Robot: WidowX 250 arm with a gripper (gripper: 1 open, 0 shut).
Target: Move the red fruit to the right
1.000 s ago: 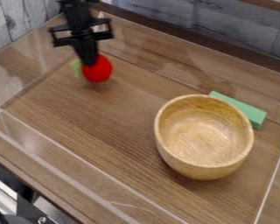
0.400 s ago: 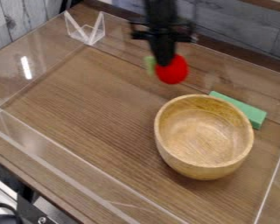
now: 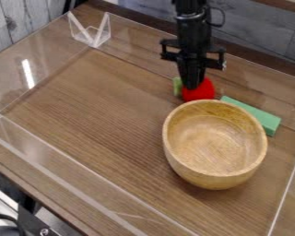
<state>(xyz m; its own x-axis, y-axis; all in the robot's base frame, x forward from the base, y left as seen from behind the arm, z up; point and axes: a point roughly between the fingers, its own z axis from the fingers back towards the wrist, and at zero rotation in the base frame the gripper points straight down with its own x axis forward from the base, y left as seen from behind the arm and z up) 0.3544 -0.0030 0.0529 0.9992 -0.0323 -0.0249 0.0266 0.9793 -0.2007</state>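
The red fruit (image 3: 199, 90) is a small bright red rounded toy with a green leafy end showing at its left. It sits low at the tabletop, just behind the wooden bowl's far rim. My black gripper (image 3: 197, 81) comes straight down from above and is shut on the top of the fruit. The fingertips are partly hidden against the fruit.
A large wooden bowl (image 3: 216, 143) stands at the right front. A flat green block (image 3: 256, 113) lies behind the bowl at the right. Clear acrylic walls (image 3: 40, 64) ring the wooden table, with a small clear stand (image 3: 88, 29) at the back left.
The gripper has carried the red fruit from the back left across to the right and lowered it close behind the bowl.
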